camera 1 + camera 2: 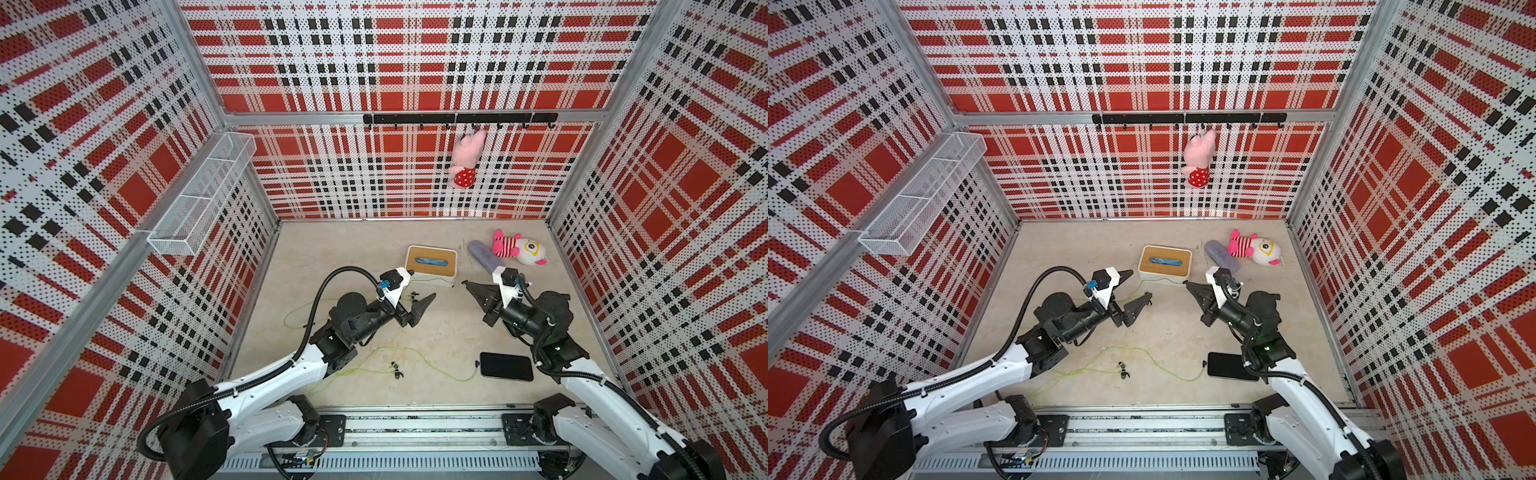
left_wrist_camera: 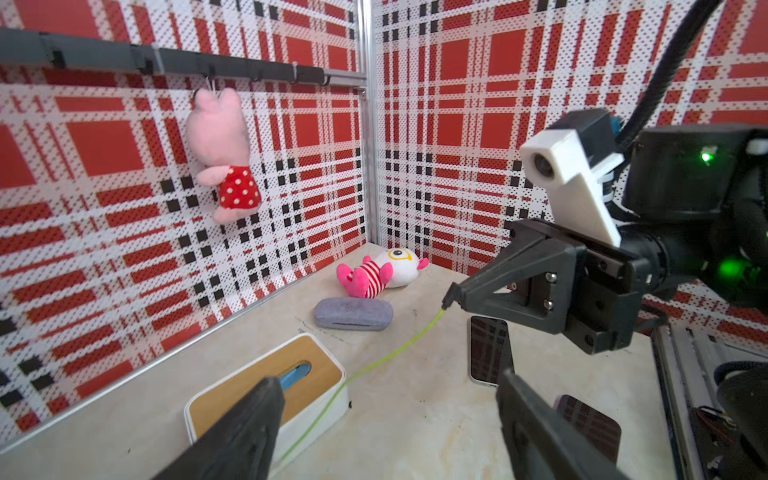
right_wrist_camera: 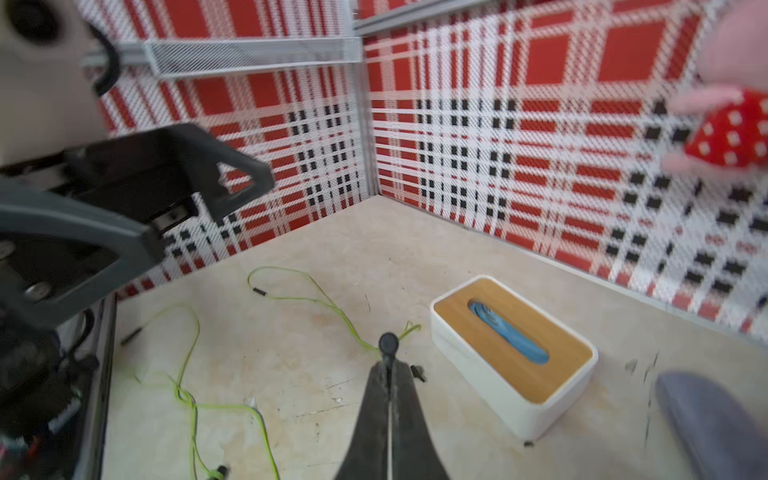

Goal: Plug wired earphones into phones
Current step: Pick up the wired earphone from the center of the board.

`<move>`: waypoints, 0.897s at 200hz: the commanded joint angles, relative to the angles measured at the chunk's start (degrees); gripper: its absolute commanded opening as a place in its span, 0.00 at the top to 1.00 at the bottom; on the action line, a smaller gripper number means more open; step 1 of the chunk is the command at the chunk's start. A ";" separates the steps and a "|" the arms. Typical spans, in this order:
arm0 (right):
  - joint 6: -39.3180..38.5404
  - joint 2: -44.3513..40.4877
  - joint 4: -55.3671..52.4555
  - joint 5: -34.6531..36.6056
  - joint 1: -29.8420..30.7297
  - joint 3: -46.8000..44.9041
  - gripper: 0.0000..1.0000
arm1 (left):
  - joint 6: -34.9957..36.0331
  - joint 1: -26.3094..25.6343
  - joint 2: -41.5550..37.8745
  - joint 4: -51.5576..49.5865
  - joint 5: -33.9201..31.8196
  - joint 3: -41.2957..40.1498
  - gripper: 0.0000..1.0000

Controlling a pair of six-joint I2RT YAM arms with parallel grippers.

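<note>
2 end effectors are in play. The right end effector (image 2: 449, 296) is clamped fully shut on the thin yellow-green earphone cable (image 2: 395, 353), w/ a small dark piece at its tip; plug or bud can't be told. The left end effector (image 1: 423, 283) is spread wide w/ nothing held, just beside the white box with wooden lid (image 1: 432, 261).

The unplugged flat black phone (image 2: 488, 353) is laid on the bench (image 1: 353, 257) under the right arm (image 1: 523, 320), mostly hidden in both top views. The 2nd black phone (image 1: 507, 366), nearer the robot's base, appears already plugged.

Risks, as judged:
- The cable could be slid thru the pinch if pulled taut, since it's run close along the box.
- The plug may be presented misaligned w/ the port, so the phone gets shoved, not mated.
- Slack could be snagged by the open left end effector.
</note>
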 commanded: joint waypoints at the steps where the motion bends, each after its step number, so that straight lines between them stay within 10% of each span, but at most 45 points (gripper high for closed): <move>1: -21.49 -0.79 -11.75 -13.27 0.36 5.13 1.00 | 6.26 -0.32 2.53 0.35 8.88 2.88 0.20; 50: -37.10 0.30 -25.89 -21.87 0.50 13.02 1.00 | 10.99 -0.58 5.45 -3.58 15.97 7.03 0.32; 179: -40.78 2.34 -30.19 -25.86 1.33 17.42 1.00 | 16.07 -1.53 6.90 -8.19 21.60 8.76 0.62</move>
